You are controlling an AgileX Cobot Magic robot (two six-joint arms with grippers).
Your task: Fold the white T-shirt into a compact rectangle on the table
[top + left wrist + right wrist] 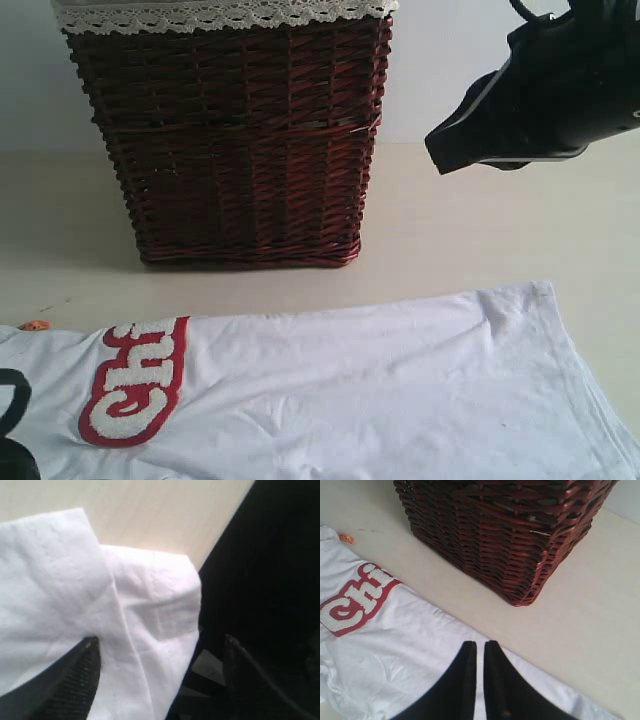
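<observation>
White T-shirt (350, 390) lies spread on the counter (500, 230) before the basket (230, 140). Left hand (161, 641) stands wide around a doubled edge, likely mid-fold; right hand (480, 650) is pinched together, empty. Next: regrip for another fold.

A white cotton short-sleeved T-shirt (420, 650) bears the only writing in view: fuzzy white letters outlined in red (355, 597) across its chest. In the right wrist view they read "Chi", a capital C, a small h and a dotted i. The word ends at the shirt's edge there, so nothing more of it can be told. In the exterior view the same letters run sideways up the cloth, and only "Ch" and part of a further stroke are clear. A small orange neck label (346, 538) lies at the collar, too small to read.
</observation>
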